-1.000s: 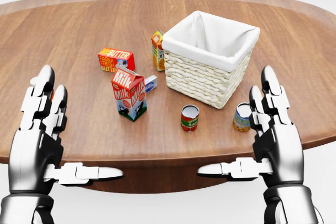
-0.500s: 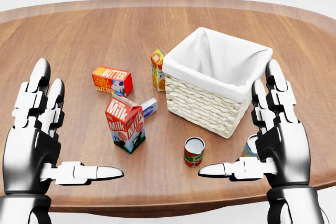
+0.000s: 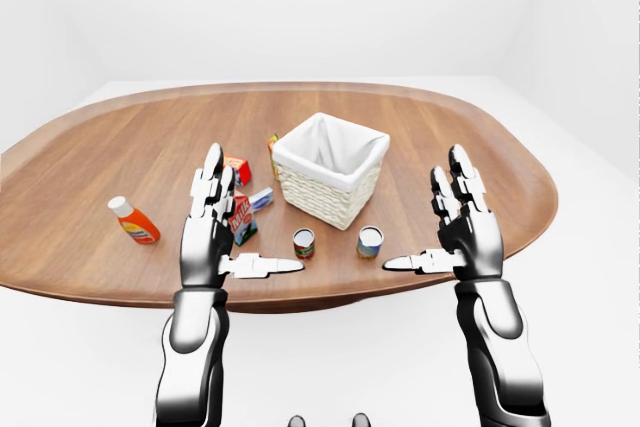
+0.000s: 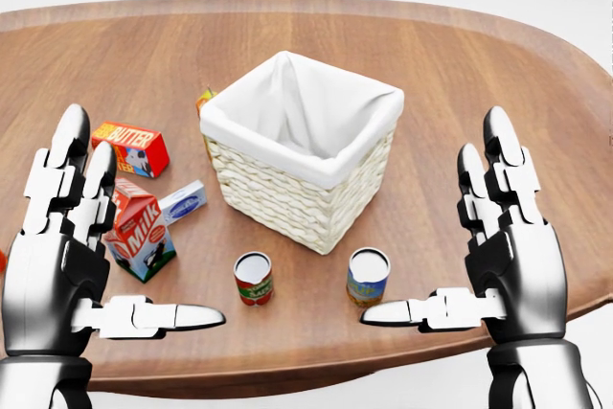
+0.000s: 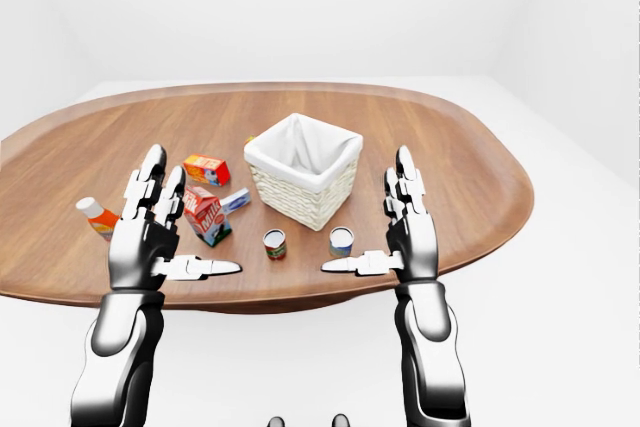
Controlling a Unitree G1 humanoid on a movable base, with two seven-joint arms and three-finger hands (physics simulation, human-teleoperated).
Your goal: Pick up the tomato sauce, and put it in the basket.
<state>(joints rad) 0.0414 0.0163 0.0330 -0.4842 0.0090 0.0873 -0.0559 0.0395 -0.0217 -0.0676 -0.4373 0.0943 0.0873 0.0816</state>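
step: approach/line-up, by my read. Nothing grasped yet; both hands empty, raised over the near table edge.
tomato sauce (image 4: pixel 253 279): small can w/ red label, upright on the table (image 4: pixel 460 74), near side, just left of centre in head view. Near the basket's near corner, not touching it. I take this can as the sauce; label too small to read.
basket (image 4: pixel 287 193): wicker, white cloth liner, looks empty, centre of table, just beyond both cans.
other can (image 4: pixel 368 277): blue/yellow label, upright, just right of the red can, clear gap between them.
left hand (image 4: pixel 67 256): fingers spread apart and pointing up, thumb sticking out toward centre; holds nothing. Left of the red can, milk carton (image 4: pixel 139 232) partly behind it.
right hand (image 4: pixel 498 256): same pose, fingers apart, thumb inward, nothing held. Thumb tip near the blue/yellow can, can't tell if above or beside it.
other stuff: butter box (image 4: pixel 129 148) far left; small white/blue box (image 4: pixel 182 204) by the milk; orange bottle (image 3: pixel 133 221) standing well off to the left.
next move needs: drop one hand to can height, wrap fingers round the red can w/o knocking the neighbour can or milk carton. Left hand has the clearer lane, imo; right hand would have to reach past the other can. Then lift over the basket rim, release inside.
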